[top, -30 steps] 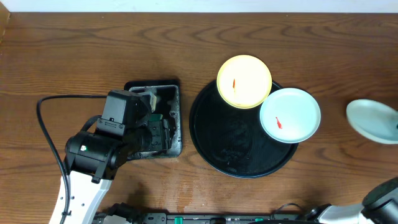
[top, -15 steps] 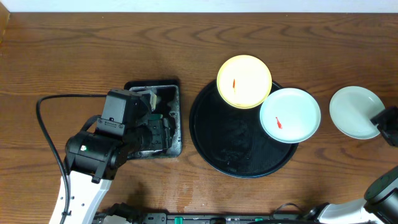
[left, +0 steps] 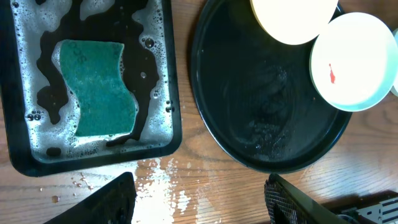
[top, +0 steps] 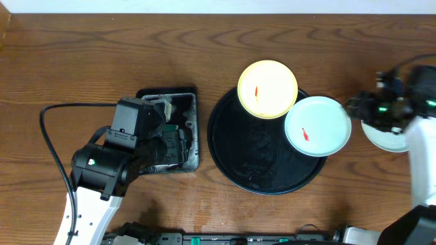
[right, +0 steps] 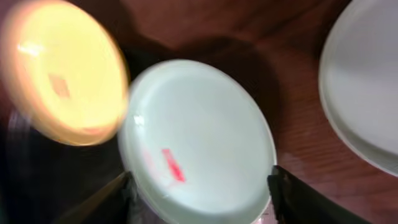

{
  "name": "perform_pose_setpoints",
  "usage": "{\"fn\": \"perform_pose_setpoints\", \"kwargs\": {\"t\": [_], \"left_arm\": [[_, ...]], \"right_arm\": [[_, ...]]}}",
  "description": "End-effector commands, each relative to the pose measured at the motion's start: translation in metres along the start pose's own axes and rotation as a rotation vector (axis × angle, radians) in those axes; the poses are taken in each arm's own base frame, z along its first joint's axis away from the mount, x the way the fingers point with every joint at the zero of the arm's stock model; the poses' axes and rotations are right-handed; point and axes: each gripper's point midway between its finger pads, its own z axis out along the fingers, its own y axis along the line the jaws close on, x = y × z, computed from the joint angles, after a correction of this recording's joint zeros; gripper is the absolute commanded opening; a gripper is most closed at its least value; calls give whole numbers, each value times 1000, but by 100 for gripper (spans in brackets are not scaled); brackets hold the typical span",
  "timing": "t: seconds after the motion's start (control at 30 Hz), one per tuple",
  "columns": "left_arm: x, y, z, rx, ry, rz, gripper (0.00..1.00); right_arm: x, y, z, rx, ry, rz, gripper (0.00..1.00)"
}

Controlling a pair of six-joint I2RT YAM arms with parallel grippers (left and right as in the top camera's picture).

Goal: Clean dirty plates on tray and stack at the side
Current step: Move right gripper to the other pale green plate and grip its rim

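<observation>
A pale yellow plate (top: 267,88) (left: 292,18) (right: 62,68) with a red smear rests on the far rim of the round black tray (top: 259,160) (left: 249,93). A mint plate (top: 317,126) (left: 354,62) (right: 199,130) with a red smear overlaps the tray's right rim. Another mint plate (top: 385,136) (right: 367,81) lies on the table to the right, partly under my right arm. My right gripper (top: 355,107) (right: 199,211) hovers open above the smeared mint plate's right edge, holding nothing. My left gripper (top: 174,139) (left: 199,205) stays open and empty near the sponge tray.
A rectangular black tray (top: 167,92) (left: 93,163) with soapy water and a green sponge (left: 99,87) sits left of the round tray. Water is spattered on the wood (left: 168,186) in front of it. A black cable (top: 51,129) loops at the left.
My right gripper opened and let go of the mint plate on the table at the right. It then swung left and further back, over the smeared mint plate's edge. The left arm stayed still.
</observation>
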Motion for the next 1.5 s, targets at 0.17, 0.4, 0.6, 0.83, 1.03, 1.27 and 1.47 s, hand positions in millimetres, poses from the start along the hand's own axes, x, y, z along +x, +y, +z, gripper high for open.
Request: {"fn": "perform_pose_setpoints", "kwargs": {"t": [0.17, 0.4, 0.6, 0.83, 1.03, 1.27, 1.47], "left_arm": [[-3, -2, -4, 1, -15, 19, 68], [-3, -2, -4, 2, -14, 19, 68], [-4, -2, -4, 1, -15, 19, 68], [-4, -2, -4, 2, -15, 19, 68], [-4, -2, -4, 2, -15, 19, 68], [-3, -2, -4, 0, -12, 18, 68], [-5, 4, -4, -32, -24, 17, 68]], "right_arm": [[0, -42, 40, 444, -37, -155, 60], [14, -53, 74, 410, 34, -126, 46], [16, -51, 76, 391, 45, -124, 3], [11, -35, 35, 352, -25, -122, 1], [27, 38, 7, -13, -31, -161, 1], [88, 83, 26, -103, 166, -273, 1], [156, 89, 70, -6, 299, -138, 1]]}}
